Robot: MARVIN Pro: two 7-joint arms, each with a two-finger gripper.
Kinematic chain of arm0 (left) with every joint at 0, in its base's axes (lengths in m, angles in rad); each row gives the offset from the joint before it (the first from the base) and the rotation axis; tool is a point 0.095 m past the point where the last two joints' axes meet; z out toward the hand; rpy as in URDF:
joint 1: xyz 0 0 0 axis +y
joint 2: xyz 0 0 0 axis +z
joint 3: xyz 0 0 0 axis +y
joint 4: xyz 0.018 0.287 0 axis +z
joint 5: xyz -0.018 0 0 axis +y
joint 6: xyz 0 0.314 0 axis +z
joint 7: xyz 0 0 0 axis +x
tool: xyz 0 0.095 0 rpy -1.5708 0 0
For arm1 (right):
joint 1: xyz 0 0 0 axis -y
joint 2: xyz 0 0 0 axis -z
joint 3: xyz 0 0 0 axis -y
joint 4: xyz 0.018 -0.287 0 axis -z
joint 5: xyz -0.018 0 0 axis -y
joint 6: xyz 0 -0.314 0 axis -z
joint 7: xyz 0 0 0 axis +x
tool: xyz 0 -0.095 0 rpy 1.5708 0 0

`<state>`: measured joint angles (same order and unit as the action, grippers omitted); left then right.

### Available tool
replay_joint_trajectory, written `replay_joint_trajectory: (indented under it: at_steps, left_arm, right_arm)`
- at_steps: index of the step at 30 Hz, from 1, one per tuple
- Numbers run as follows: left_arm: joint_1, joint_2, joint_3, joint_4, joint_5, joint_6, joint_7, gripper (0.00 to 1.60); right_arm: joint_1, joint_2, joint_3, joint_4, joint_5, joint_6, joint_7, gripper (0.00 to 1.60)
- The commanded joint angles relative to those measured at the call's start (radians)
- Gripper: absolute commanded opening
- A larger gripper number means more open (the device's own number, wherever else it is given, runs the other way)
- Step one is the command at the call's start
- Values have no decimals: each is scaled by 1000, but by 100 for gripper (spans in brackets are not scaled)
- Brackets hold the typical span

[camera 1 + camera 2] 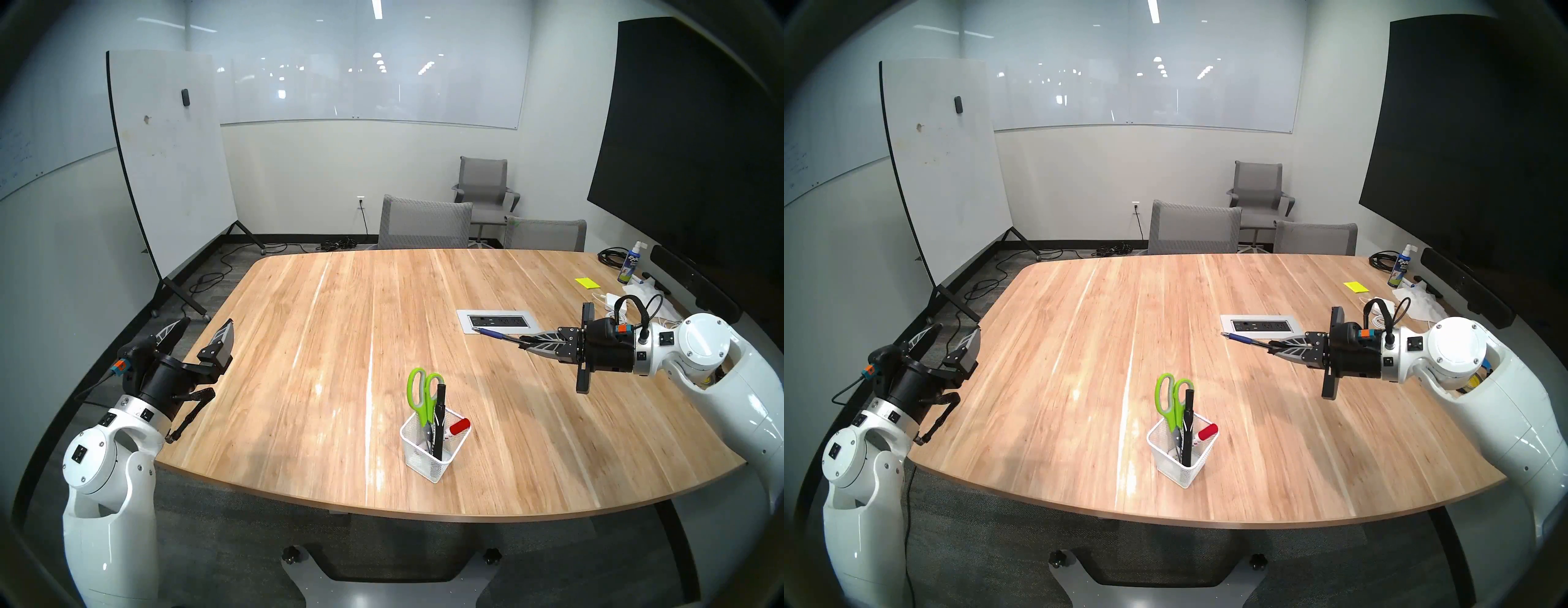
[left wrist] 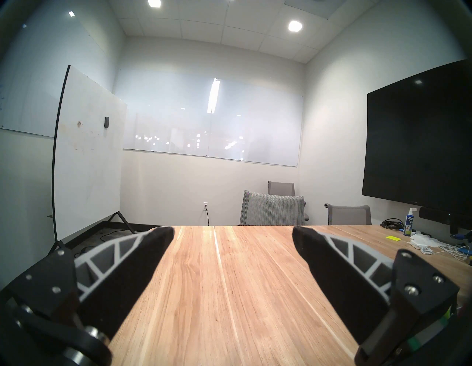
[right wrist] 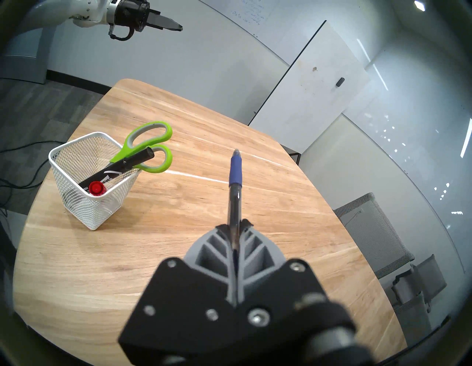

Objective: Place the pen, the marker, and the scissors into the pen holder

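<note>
The white mesh pen holder [image 1: 432, 456] [image 1: 1180, 458] [image 3: 84, 196] stands near the table's front edge. In it are the lime-green-handled scissors [image 1: 421, 392] [image 3: 150, 143], blades down, a black marker [image 1: 439, 418] [image 3: 122, 167] and a red-capped marker [image 1: 460, 426] [image 3: 97, 188]. My right gripper [image 1: 522, 339] [image 1: 1272, 347] [image 3: 235, 225] is shut on the blue pen [image 1: 494, 334] [image 1: 1244, 339] [image 3: 235, 176], held above the table at the right, far from the holder. My left gripper [image 1: 205, 329] [image 2: 233, 235] is open and empty at the table's left edge.
A power outlet panel [image 1: 498, 320] is set in the table beyond the pen tip. A spray bottle [image 1: 629, 264], yellow sticky notes [image 1: 586, 283], cables and tissue lie at the far right. Chairs [image 1: 424, 225] stand behind the table; a whiteboard [image 1: 169, 161] stands at the left.
</note>
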<state>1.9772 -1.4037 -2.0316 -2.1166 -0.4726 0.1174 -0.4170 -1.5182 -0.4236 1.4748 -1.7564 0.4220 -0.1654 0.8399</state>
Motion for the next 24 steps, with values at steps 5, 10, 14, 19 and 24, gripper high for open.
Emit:
replay_joint_trajectory:
  at_steps: [5, 10, 14, 19, 24]
  left_arm:
    - [-2, 0, -2, -22, -1, 0, -2, 160]
    - [-3, -2, -2, -22, 0, 1, -3, 160]
    - [-3, -3, -3, -22, 1, 1, -4, 160]
    - [-4, -4, -3, -22, 2, 2, -5, 160]
    - [-5, -6, -4, -22, 3, 3, -6, 160]
  right_arm:
    - [17, 4, 12, -5, 1, -2, -2, 0]
    - [17, 4, 12, -5, 1, -2, -2, 0]
    - [17, 4, 12, -5, 1, -2, -2, 0]
    - [17, 4, 12, -5, 1, -2, -2, 0]
    - [17, 4, 12, -5, 1, -2, -3, 0]
